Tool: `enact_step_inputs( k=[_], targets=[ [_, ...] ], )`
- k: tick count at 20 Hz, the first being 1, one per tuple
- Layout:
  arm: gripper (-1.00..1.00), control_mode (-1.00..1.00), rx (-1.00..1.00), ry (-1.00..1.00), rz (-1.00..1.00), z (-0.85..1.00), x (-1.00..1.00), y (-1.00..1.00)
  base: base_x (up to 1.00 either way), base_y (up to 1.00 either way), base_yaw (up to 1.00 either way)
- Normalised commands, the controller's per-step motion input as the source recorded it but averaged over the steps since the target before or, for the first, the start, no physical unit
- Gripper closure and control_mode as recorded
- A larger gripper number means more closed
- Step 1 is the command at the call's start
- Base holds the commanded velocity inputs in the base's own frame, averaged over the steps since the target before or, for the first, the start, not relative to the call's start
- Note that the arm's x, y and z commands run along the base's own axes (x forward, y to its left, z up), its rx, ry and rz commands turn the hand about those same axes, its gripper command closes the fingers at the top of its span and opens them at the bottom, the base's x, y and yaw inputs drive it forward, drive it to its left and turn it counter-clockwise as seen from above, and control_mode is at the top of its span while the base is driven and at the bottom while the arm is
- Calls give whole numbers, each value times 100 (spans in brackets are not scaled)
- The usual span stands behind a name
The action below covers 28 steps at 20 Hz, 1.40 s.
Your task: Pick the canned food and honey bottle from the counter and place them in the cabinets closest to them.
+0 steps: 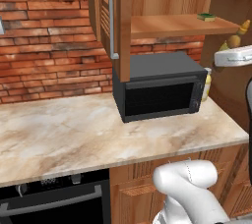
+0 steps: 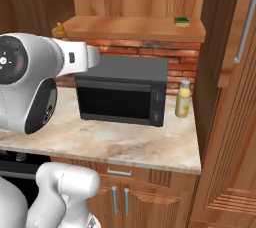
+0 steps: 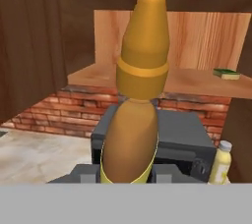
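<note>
The hand is clamped round the lower body of the slim amber-yellow honey bottle, likely light, stiff and slippery, top-heavy above that low grip

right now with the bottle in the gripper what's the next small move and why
Probably carry the amber-yellow honey bottle forward, up over the plain wooden cabinet shelf. The gripper is shut on the bottle's lower body, and the shelf lies ahead above the black microwave, bare apart from a small green and yellow sponge at one end.
</note>
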Motion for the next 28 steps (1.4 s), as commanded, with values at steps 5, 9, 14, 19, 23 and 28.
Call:
enact_step_inputs(
  k=[5,9,14,19,23,28],
  targets=[
    [100,-100,0,-7,2,33,12,6,0,0,0],
    [100,-100,0,0,5,35,5,0,0,0,0],
    [100,-100,0,0,4,20,22,1,0,0,0],
    [100,-100,-1,0,5,7,38,8,0,0,0],
    [100,-100,0,0,3,10,50,10,0,0,0],
    [100,-100,-2,0,1,6,43,8,0,0,0]
  ],
)
